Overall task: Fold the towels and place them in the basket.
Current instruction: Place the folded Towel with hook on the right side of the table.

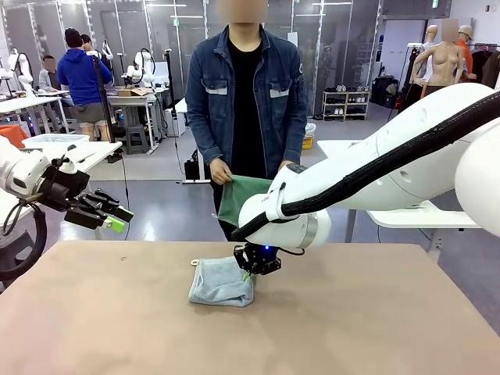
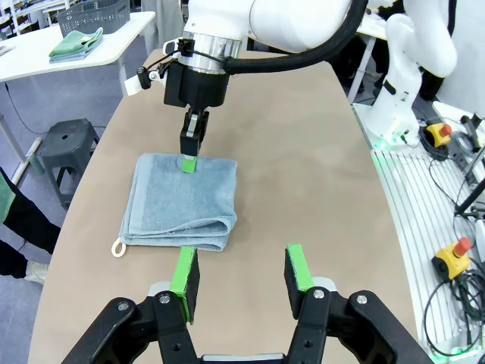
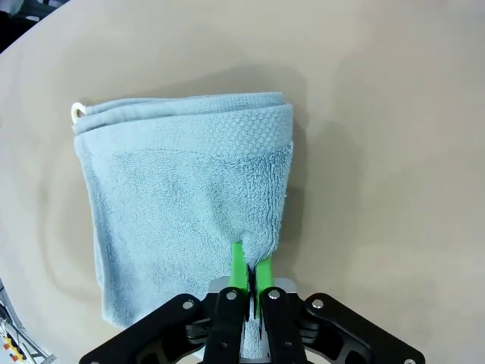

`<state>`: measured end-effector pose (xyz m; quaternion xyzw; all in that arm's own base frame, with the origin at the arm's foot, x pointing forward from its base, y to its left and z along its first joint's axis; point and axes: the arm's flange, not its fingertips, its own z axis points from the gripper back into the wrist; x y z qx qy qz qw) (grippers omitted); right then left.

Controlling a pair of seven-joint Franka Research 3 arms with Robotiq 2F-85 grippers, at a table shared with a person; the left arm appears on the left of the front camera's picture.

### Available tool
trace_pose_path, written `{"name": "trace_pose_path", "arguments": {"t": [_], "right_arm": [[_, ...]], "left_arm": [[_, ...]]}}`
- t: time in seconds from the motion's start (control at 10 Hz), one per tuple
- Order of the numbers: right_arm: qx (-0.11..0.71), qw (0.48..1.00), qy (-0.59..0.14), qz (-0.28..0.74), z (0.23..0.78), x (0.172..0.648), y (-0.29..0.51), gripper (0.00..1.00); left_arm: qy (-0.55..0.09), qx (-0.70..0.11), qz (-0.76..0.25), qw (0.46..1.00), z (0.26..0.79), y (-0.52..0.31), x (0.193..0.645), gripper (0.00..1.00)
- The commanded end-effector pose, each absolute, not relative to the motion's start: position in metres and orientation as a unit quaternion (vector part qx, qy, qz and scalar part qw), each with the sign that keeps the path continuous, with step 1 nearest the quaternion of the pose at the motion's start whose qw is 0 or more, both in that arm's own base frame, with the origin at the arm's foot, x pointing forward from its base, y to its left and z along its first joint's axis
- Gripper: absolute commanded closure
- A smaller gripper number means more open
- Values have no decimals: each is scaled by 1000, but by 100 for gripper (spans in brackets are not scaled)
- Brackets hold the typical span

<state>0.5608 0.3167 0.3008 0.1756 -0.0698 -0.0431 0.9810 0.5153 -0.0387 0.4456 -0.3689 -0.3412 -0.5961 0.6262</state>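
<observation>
- The light blue-grey towel [image 1: 221, 283] lies folded into a thick pad near the middle of the tan surface [image 1: 375, 312]. One side is a rounded fold, and a white hanging loop [image 3: 79, 111] sticks out at a corner of that side.
- The right fingers [image 3: 238, 267] are pressed together on the towel's upper layers, at the edge opposite the rounded fold. Pinching a free edge rather than the fold looks meant to lift that end, either for another fold or to carry the bundle off.
- The left fingers [image 2: 184, 277] stand apart with nothing between them. They hang above the surface on the robot's left and are aimed at the towel, probably keeping out of the working arm's way.
- A person [image 1: 246, 101] at the far side holds a green towel [image 1: 242, 199] in both hands, off the surface. It looks like the next one to be folded.
- A dark lattice basket [image 2: 95, 14] stands on a white side table [image 2: 23, 64], well apart from the blue-grey towel, with a folded green cloth [image 2: 76, 42] beside it. I cannot tell whether this is the basket the towels are meant for.
- No writing can be read anywhere. No label shows on the towel, and the red push-buttons [image 2: 441, 130] on yellow boxes carry no legible print.
</observation>
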Motion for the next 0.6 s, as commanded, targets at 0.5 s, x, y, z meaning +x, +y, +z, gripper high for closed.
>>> {"name": "trace_pose_path", "arguments": {"t": [0.5], "right_arm": [[185, 977, -102, -23, 304, 575, 264, 96]], "left_arm": [[-344, -366, -597, 625, 447, -39, 513, 41]]}}
